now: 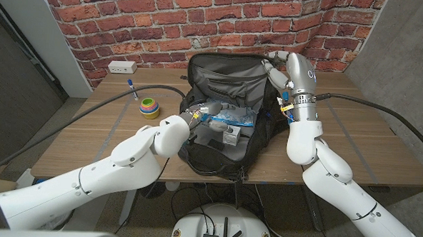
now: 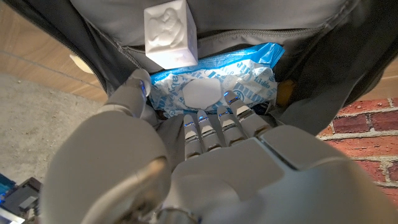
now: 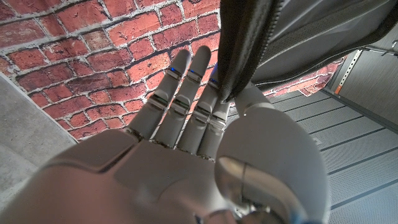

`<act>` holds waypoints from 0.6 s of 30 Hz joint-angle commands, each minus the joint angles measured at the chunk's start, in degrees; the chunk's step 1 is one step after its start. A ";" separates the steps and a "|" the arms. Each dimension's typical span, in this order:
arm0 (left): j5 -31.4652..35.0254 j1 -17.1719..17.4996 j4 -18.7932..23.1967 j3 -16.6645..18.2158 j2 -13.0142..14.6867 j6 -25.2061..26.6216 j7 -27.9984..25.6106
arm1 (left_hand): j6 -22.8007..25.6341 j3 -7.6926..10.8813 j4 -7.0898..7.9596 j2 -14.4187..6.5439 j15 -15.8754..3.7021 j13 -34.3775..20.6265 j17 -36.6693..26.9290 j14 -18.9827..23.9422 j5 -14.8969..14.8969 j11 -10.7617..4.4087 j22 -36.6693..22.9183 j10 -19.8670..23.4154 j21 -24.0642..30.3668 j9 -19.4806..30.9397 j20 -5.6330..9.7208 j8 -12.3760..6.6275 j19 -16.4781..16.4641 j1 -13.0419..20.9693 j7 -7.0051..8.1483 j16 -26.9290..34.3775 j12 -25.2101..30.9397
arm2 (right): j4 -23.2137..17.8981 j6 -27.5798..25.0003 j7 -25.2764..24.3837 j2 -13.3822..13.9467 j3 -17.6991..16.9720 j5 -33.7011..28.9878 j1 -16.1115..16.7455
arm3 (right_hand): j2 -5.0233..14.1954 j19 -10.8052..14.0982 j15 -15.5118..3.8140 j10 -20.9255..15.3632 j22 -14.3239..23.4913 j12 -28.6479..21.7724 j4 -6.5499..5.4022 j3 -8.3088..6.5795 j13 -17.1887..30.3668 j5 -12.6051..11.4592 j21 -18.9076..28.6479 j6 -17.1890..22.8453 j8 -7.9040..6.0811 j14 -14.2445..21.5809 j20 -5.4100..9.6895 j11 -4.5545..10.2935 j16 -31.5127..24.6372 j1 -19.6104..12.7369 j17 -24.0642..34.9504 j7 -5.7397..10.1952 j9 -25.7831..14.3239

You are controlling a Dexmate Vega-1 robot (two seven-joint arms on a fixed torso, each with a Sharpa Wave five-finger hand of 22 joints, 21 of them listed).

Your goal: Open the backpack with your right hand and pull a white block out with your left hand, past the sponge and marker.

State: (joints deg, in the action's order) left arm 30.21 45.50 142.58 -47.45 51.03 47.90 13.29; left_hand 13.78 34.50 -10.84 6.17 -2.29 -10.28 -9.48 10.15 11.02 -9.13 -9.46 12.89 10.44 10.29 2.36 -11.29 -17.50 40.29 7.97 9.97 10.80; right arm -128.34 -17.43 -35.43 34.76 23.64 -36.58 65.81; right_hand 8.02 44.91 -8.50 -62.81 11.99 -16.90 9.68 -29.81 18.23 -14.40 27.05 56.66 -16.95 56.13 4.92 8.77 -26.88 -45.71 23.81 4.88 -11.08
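Observation:
The black backpack (image 1: 257, 138) lies unzipped mid-table, its grey inside showing. My right hand (image 1: 279, 70) pinches the edge of the raised flap (image 3: 244, 43) between thumb and fingers at the bag's far right corner. Inside the bag, my left hand (image 1: 194, 118) has its fingers (image 2: 214, 124) apart over a blue and white packet (image 2: 217, 84), holding nothing. The white block (image 2: 171, 34) lies just beyond those fingertips against the grey lining, apart from them. A yellow bit (image 2: 283, 93), perhaps the sponge, peeks out beside the packet.
A stack of coloured cups (image 1: 150, 107) and a blue-capped marker (image 1: 132, 88) lie on the table left of the bag. A white power strip (image 1: 121, 67) sits at the far edge by the brick wall. Black cables (image 1: 105, 103) cross the table on both sides.

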 commanded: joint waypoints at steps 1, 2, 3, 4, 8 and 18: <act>8.71 -8.26 -0.92 -6.42 -0.74 1.98 11.57 | 0.39 -0.21 -0.02 0.36 -6.34 -0.14 -0.08 0.83 -0.05 -0.52 -0.15 0.43 0.10 0.07 3.77 -0.41 0.23 1.44 0.25 0.37 0.33 | 1.15 0.82 -0.76 -0.45 -0.17 1.11 -0.36 | 0.45 -0.21 -3.93 -0.41 0.06 0.28 -0.10 -0.24 0.23 -0.42 0.58 0.62 -0.13 0.48 7.21 -0.28 0.25 -0.12 0.21 -0.08 -0.27; 9.61 -8.67 -1.16 -6.81 -0.99 1.79 12.40 | 0.49 -0.25 -0.03 0.46 -6.51 -0.13 -0.08 0.94 -0.06 -0.65 -0.14 0.52 0.10 0.07 3.80 -0.47 0.22 1.64 0.30 0.40 0.35 | 1.26 0.97 -0.77 -0.40 -0.21 1.26 -0.39 | 0.44 -0.22 -3.94 -0.37 0.06 0.30 -0.09 -0.24 0.25 -0.43 0.59 0.58 -0.11 0.46 7.21 -0.28 0.27 -0.11 0.22 -0.04 -0.27; 10.26 -9.02 -1.42 -7.06 -1.29 1.54 13.26 | 0.60 -0.28 -0.05 0.57 -6.49 -0.13 -0.09 1.01 -0.08 -0.72 -0.14 0.58 0.10 0.08 3.72 -0.54 0.23 1.90 0.17 0.40 0.35 | 1.33 0.85 -0.84 -0.52 -0.18 1.27 -0.42 | 0.43 -0.23 -3.92 -0.33 0.06 0.32 -0.10 -0.24 0.27 -0.43 0.61 0.58 -0.10 0.42 7.22 -0.29 0.30 -0.09 0.21 -0.05 -0.27; 10.84 -9.40 -1.69 -7.28 -1.63 1.34 14.24 | 0.73 -0.30 -0.06 0.66 -6.57 -0.13 -0.09 1.11 -0.10 -0.81 -0.14 0.65 0.11 0.08 3.74 -0.62 0.20 2.13 0.19 0.42 0.36 | 1.41 0.84 -0.89 -0.52 -0.16 1.27 -0.44 | 0.40 -0.24 -3.91 -0.36 0.06 0.31 -0.10 -0.21 0.29 -0.42 0.63 0.64 -0.11 0.46 7.22 -0.26 0.28 -0.08 0.24 -0.01 -0.27; 14.69 -11.19 -2.71 -8.83 -3.03 1.10 18.96 | 0.81 -0.39 -0.11 0.98 -6.70 -0.12 -0.09 1.18 -0.20 -1.19 -0.12 0.68 0.13 0.08 3.84 -0.70 0.15 2.83 0.34 0.38 0.32 | 1.75 1.04 -1.14 -0.60 -0.15 1.48 -0.65 | 0.46 -0.28 -3.96 -0.42 0.05 0.36 -0.09 -0.25 0.29 -0.45 0.74 0.62 -0.02 0.52 7.20 -0.34 0.29 -0.12 0.31 -0.03 -0.28; 21.55 -13.85 -5.32 -9.92 -6.80 1.57 31.02 | -3.30 -1.52 0.23 2.55 -5.36 -0.05 -0.10 -1.61 -0.87 0.09 -0.10 -2.79 -0.11 0.06 3.48 0.26 1.28 7.39 -0.05 -0.26 -0.59 | 2.76 1.18 -1.22 -0.83 -0.04 2.08 -1.65 | 0.51 -0.40 -4.07 -0.40 0.03 0.44 -0.05 -0.32 0.48 -0.51 0.99 0.57 0.17 0.48 7.19 -0.28 0.43 -0.18 0.43 -0.19 -0.30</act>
State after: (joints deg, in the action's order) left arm 43.72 35.52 139.89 -55.07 47.75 49.15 31.56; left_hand 11.42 33.33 -10.75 8.74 -2.06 -10.23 -9.47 9.10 10.35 -9.12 -9.46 10.85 10.44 10.28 2.33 -11.25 -16.85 46.62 8.03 9.87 10.35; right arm -126.68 -16.50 -36.37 34.26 23.52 -35.16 65.08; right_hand 8.02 44.81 -8.50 -62.81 11.99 -16.45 9.72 -29.77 18.50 -14.63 27.82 56.80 -16.51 56.13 5.02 8.77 -26.71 -45.72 24.06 4.76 -11.04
